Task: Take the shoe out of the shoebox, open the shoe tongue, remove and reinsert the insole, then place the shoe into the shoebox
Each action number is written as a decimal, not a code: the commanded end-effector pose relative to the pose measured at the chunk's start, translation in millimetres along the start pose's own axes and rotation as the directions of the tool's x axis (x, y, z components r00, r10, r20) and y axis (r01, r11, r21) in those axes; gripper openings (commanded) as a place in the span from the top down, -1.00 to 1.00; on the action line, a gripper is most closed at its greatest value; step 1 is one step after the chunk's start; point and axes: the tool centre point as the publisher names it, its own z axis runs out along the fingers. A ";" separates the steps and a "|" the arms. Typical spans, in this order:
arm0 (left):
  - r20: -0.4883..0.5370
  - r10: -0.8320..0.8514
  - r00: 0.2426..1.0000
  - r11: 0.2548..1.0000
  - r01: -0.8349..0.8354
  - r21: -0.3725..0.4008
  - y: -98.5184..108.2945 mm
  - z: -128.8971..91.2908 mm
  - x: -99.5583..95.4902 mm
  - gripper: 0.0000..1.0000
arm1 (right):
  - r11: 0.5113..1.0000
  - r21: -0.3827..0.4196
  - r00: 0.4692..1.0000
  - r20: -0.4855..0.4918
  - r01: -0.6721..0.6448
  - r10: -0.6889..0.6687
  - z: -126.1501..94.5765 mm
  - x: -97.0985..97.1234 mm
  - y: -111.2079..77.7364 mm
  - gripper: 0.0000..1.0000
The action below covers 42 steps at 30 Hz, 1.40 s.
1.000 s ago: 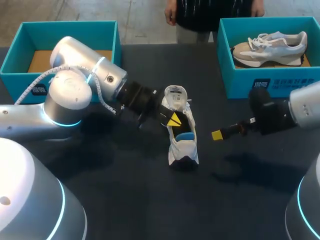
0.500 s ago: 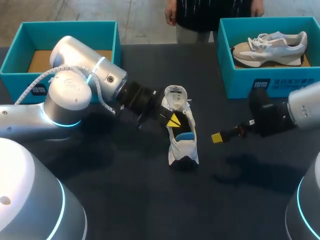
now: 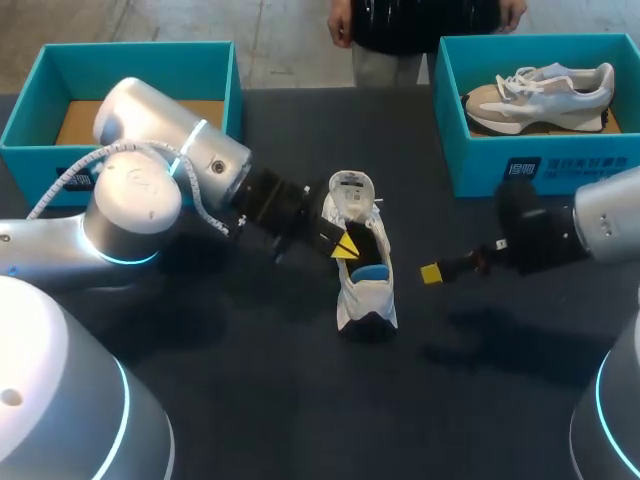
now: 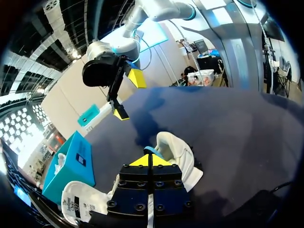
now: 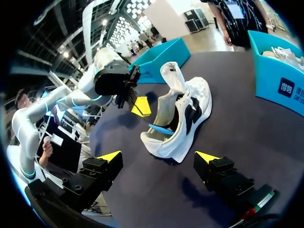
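white sneaker with blue insole sits mid dark bench — our left pincer clenched, tips together beside its tongue — our right pincer released wide, near the shoe.

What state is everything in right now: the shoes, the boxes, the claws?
White shoe: on the table, tongue open.
Blue insole: inside the shoe.
Left gripper: shut, at the shoe's opening.
Right gripper: open, beside the shoe.
Left shoebox: open, no shoe.
Right shoebox: open, holds second shoe.
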 end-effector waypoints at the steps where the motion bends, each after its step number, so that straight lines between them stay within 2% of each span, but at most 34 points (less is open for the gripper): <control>1: -0.004 0.002 1.000 0.999 -0.003 -0.033 -13.8 -10.9 2.3 1.00 | 1.000 -0.001 1.000 0.010 -0.004 0.004 -13.6 3.9 -4.5 -1.00; 9: -0.004 0.002 1.000 0.999 -0.002 -0.033 -11.0 -20.7 -6.5 1.00 | 0.999 0.036 1.000 0.012 -0.012 0.011 -21.8 2.8 -5.2 -1.00; 21: -0.151 0.126 0.981 0.992 -0.126 0.010 7.3 -35.2 -18.6 1.00 | 0.995 0.096 1.000 0.005 0.019 -0.020 -38.2 -7.7 0.6 -1.00; 29: -0.268 0.233 0.935 0.972 -0.219 0.081 9.0 -48.3 -33.4 1.00 | 0.992 0.115 0.999 -0.001 0.053 -0.053 -50.9 -14.5 4.5 -1.00; 34: -0.324 0.294 0.899 0.956 -0.277 0.100 4.7 -47.0 -41.4 1.00 | 0.991 0.113 0.998 0.003 0.066 -0.067 -59.7 -17.0 6.1 -1.00; 36: -0.335 0.311 0.889 0.950 -0.287 0.120 3.9 -45.7 -43.4 1.00 | 0.995 0.083 0.999 -0.002 0.051 -0.052 -65.1 -19.5 5.4 -1.00; 39: -0.353 0.312 0.882 0.950 -0.290 0.113 8.1 -42.4 -48.6 1.00 | 0.994 0.094 0.998 0.014 0.056 -0.058 -72.2 -20.3 6.8 -1.00; 42: -0.377 0.333 0.864 0.943 -0.302 0.141 10.0 -39.3 -52.0 1.00 | 0.995 0.081 0.998 0.021 0.051 -0.053 -79.5 -20.7 6.9 -1.00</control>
